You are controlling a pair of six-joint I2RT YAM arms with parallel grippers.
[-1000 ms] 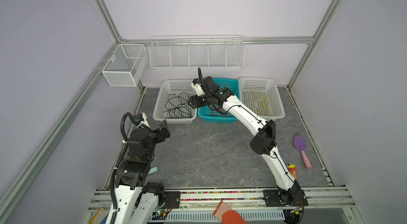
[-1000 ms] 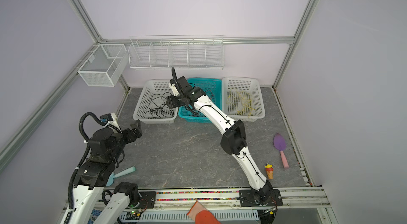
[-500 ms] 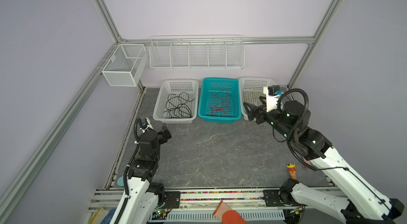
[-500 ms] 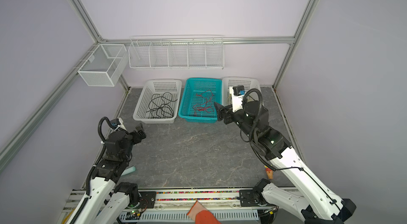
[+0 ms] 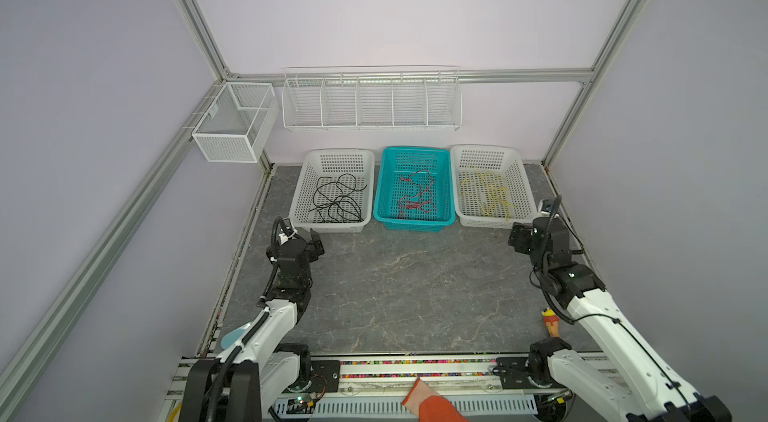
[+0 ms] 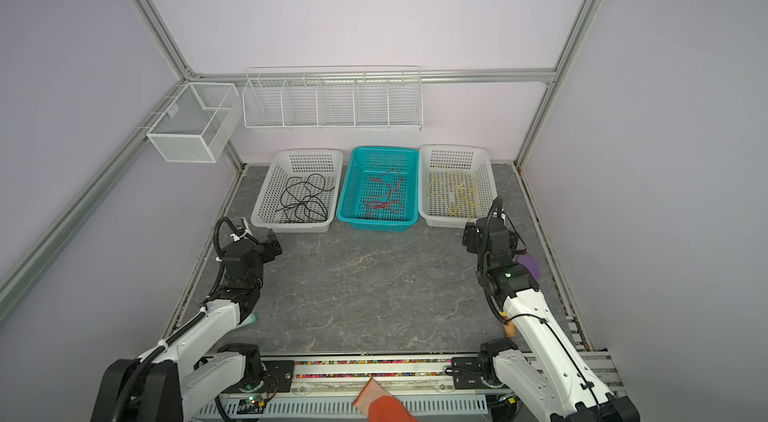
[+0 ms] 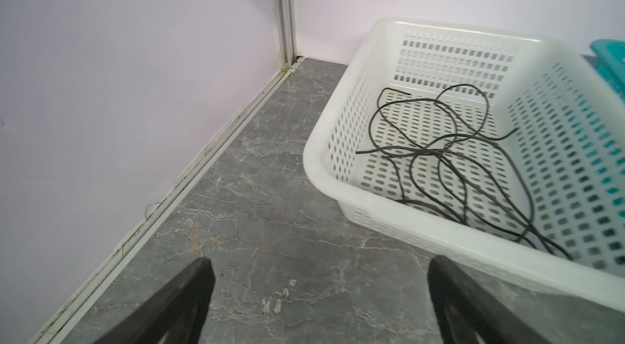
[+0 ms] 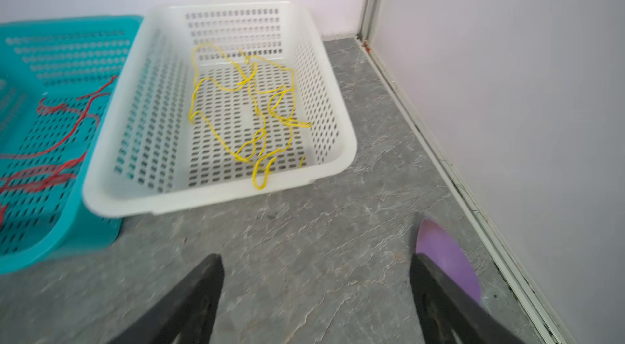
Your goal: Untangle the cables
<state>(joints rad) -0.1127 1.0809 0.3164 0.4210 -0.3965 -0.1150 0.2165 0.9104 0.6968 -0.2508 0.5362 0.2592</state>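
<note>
I see the red cables (image 5: pixel 415 195) in the teal basket (image 5: pixel 380 191), upper middle of both top views; black cables (image 5: pixel 337 200) in the left white basket (image 5: pixel 300 195), yellow cables (image 5: pixel 488 193) in the right white basket (image 5: pixel 524 187). Left end effector (image 5: pixel 316 243) and right end effector (image 5: pixel 515 239) stand open, empty, over the counter (image 5: pixel 407 274).

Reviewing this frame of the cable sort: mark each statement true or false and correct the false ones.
1. The black cables lie in the left white basket. True.
2. The red cables lie in the teal basket, which stands in the middle. True.
3. The right gripper is shut on the yellow cables. False: it is open and empty, above the table.
4. The yellow cables lie loose on the table. False: they lie in the right white basket.
5. The left gripper is open and holds nothing. True.
</note>
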